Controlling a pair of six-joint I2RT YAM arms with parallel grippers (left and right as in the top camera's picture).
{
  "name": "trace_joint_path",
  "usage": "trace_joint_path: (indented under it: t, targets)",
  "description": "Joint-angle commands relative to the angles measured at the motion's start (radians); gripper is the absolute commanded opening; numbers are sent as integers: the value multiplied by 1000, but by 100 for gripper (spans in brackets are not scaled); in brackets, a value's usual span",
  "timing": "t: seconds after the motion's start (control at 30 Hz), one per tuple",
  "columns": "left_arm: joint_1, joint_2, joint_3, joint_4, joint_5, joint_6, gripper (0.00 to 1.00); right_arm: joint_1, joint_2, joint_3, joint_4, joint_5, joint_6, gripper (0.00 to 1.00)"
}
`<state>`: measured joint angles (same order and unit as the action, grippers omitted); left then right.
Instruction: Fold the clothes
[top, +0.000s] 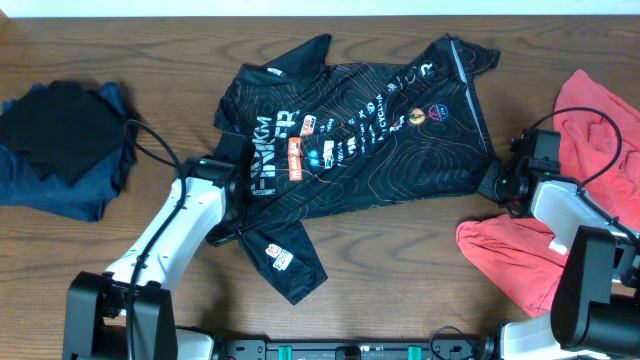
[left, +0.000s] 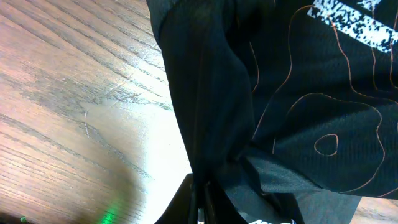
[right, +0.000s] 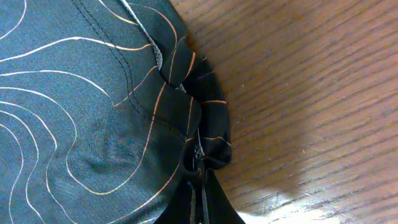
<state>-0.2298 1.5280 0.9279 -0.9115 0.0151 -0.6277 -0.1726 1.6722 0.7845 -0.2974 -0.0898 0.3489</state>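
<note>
1. Brown wooden table (top: 400, 250) shows in every view, its grain running side to side in the overhead view.
2. Closest to the bottom edge of the overhead view, one sleeve of the black jersey (top: 380, 130) points toward the lower middle and carries a white and orange logo.
3. Left of centre, the left gripper (left: 200, 205) sits at the jersey's left edge. Its wrist view shows the jaws closed tight on a fold of black fabric, which rises from the wood as a ridge.
4. Right of centre, the right gripper (right: 199, 183) sits at the jersey's lower right corner, its jaws pinched narrow on a small bunch of hem.
5. Between the two grippers the jersey lies spread across the middle of the frame, slightly tilted, with thin orange lines and white and orange logos facing up.
6. At the right edge a crumpled red shirt (top: 595, 110) runs from upper right to lower right, partly hidden by the right arm.
7. In the upper left, a heap of dark blue and black clothes (top: 60, 145) lies well apart from the jersey.
</note>
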Motion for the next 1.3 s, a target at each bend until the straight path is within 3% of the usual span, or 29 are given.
trace_joint_path:
  t: [0.0, 0.5, 0.77, 1.07, 1.27]
  targets:
    - [3, -2, 5, -4, -24, 7, 6, 2, -24, 24, -47, 31, 18, 1]
    - [5, -56, 31, -43, -24, 158, 6, -82, -333, 208, -391, 247, 13, 1]
    - [5, -318, 190, -113, -25, 248, 6, -130, -422, 315, -530, 243, -60, 1]
    - [90, -628, 461, -86, -80, 258, 6, -130, -462, 645, -740, 243, -93, 1]
    - [113, -707, 490, -29, -64, 255, 6, -129, -464, 801, -819, 242, -93, 1]
